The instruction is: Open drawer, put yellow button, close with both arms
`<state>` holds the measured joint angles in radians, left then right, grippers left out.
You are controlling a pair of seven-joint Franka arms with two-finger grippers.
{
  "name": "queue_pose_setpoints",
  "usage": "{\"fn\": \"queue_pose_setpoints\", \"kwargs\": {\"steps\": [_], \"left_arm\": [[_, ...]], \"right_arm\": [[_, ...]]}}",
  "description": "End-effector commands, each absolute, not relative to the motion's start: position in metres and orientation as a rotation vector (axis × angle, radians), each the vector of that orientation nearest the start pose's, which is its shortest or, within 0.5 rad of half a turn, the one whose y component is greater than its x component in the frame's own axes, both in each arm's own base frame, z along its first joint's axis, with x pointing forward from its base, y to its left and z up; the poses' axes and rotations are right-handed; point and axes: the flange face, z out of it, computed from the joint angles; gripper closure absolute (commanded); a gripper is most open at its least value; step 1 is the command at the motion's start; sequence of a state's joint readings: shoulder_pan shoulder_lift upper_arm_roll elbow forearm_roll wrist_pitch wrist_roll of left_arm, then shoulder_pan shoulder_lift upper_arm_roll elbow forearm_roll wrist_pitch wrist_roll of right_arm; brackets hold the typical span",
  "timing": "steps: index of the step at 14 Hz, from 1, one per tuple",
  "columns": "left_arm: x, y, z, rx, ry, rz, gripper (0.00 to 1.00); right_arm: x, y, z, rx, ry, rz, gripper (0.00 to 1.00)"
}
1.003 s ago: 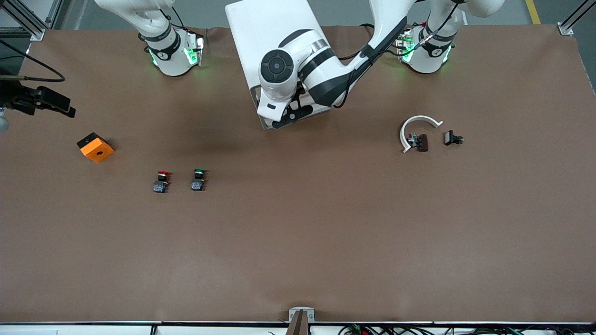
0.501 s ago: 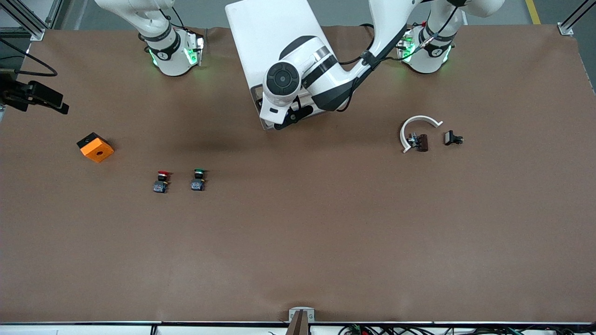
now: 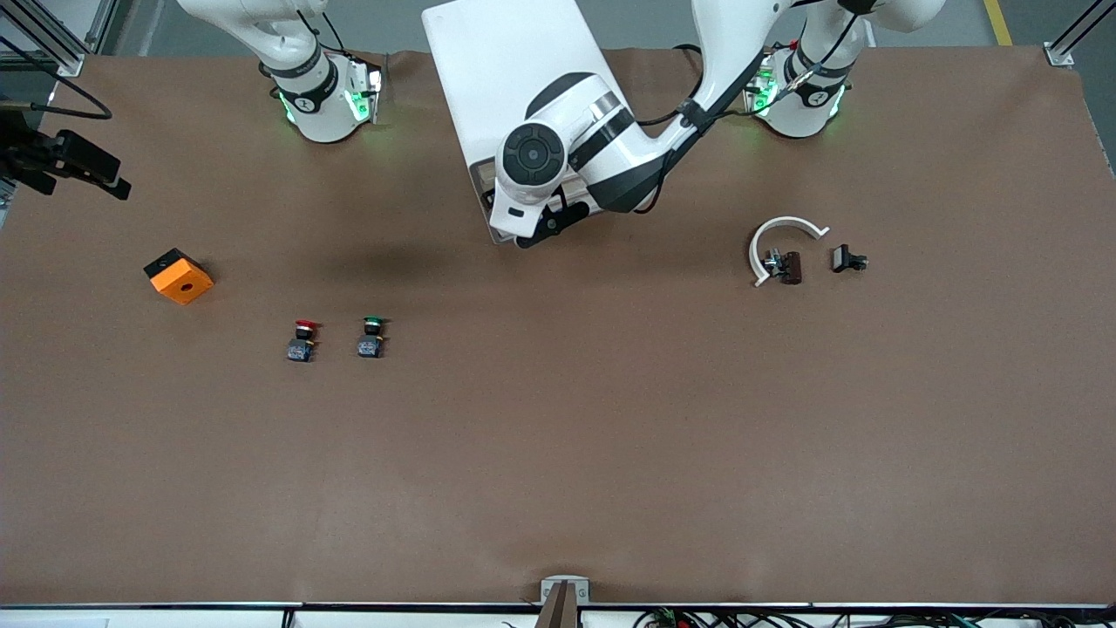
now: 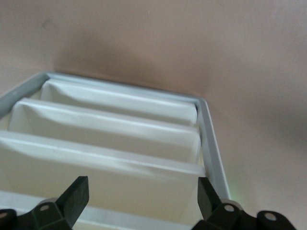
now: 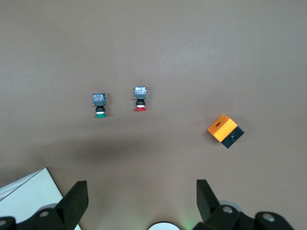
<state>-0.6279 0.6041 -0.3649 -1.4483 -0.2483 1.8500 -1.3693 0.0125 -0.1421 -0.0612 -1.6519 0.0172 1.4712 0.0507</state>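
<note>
The yellow button is not in view. The white drawer unit (image 3: 506, 78) stands near the arms' bases, mid-table. My left gripper (image 3: 540, 225) hangs over its front end, open and empty. In the left wrist view the left gripper (image 4: 144, 201) is spread over the drawer's white compartments (image 4: 110, 127) with a grey rim (image 4: 211, 143); no button shows in them. My right gripper (image 3: 78, 164) is held high at the right arm's end of the table. In the right wrist view the right gripper (image 5: 141, 201) is open and empty.
A red-capped button (image 3: 302, 340) and a green-capped button (image 3: 371, 337) stand side by side. An orange-and-black box (image 3: 178, 276) lies toward the right arm's end. A white curved piece (image 3: 785, 235), a dark brown part (image 3: 789, 266) and a small black part (image 3: 846, 258) lie toward the left arm's end.
My left hand has stayed nearly in place over the drawer unit. My right gripper has shifted toward the bases' edge of the table. Nothing on the table moved.
</note>
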Motion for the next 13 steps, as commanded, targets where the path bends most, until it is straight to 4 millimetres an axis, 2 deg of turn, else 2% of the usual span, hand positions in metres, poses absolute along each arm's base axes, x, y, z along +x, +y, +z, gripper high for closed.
{"fn": "queue_pose_setpoints", "kwargs": {"steps": [1,4,7,9,11,13], "left_arm": [[0.439,-0.536,0.350,-3.000,-0.766,0.673,0.00],[0.482,-0.497,0.347,-3.022,-0.781,0.661,0.00],[0.534,-0.440,0.357,-3.041,-0.885,0.647,0.00],[0.565,-0.394,0.369,-3.026,-0.990,0.673,0.00],[0.569,-0.375,0.387,-3.011,-0.967,0.615,0.00],[0.576,-0.343,0.401,-2.985,-0.843,0.501,0.00]], "right_arm": [[0.483,-0.027,0.659,-3.109,0.161,0.027,0.00],[0.485,-0.024,0.657,-3.111,0.152,0.017,0.00],[0.486,-0.024,0.657,-3.111,0.155,0.010,0.00],[0.486,-0.023,0.659,-3.111,0.150,0.000,0.00],[0.485,-0.023,0.665,-3.114,0.143,-0.033,0.00],[0.484,-0.021,0.674,-3.121,0.135,-0.064,0.00]]}}
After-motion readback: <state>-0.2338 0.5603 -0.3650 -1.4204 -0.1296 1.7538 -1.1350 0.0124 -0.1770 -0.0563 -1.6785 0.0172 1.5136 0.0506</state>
